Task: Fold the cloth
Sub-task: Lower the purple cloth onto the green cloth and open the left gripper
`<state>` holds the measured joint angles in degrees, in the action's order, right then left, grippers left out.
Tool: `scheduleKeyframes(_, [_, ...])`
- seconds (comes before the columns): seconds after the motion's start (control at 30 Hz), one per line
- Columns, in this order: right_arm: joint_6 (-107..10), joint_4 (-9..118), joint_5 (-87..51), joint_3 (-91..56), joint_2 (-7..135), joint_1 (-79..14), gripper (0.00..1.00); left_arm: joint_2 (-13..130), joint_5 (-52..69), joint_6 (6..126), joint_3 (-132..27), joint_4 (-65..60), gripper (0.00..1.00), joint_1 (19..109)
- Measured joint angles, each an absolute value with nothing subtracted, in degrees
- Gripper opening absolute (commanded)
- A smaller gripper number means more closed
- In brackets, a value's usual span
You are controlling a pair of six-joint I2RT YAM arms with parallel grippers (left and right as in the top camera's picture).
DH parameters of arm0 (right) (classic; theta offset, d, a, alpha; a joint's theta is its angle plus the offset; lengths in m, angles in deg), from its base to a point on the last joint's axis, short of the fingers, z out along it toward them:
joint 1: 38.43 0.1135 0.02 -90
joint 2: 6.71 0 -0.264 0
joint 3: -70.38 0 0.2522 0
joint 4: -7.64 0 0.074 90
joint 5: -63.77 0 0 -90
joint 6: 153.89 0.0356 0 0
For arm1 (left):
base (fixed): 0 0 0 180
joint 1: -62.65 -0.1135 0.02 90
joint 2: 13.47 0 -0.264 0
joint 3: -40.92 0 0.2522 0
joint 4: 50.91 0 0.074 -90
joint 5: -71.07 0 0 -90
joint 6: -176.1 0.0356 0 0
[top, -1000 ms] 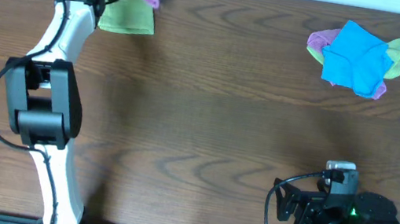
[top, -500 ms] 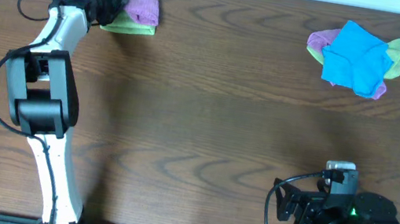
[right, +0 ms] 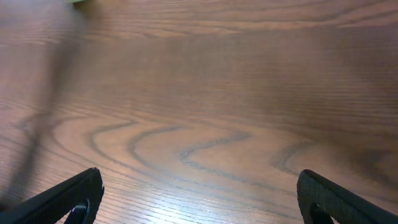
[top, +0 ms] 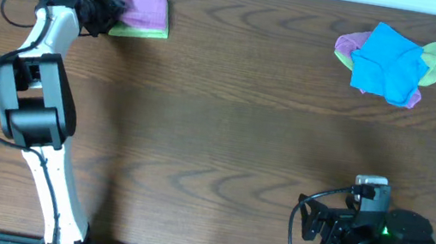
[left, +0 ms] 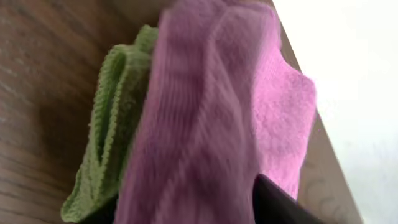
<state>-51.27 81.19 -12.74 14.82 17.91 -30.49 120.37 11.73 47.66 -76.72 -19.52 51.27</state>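
I'm setting the pink cloth (top: 140, 2) on the green cloth (top: 146, 33), left gripper's (top: 103, 11) hold unclear, right gripper (right: 199, 186) open; next, release cleanly.

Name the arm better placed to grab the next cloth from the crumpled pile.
Right. The right gripper is open, empty and on the same side of the table as the crumpled pile; the left gripper is far across at the folded stack.
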Motion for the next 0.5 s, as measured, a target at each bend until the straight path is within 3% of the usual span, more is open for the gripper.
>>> scheduleKeyframes(0.17, [-51.27,81.19,-12.74,14.82,17.91,-30.49,0.99,120.28,12.84,49.89,-76.72,-19.56,0.98,51.23])
scheduleKeyframes(0.5, [-51.27,81.19,-12.74,14.82,17.91,-30.49,0.99,112.54,12.84,53.98,-76.72,-17.37,0.95,51.05])
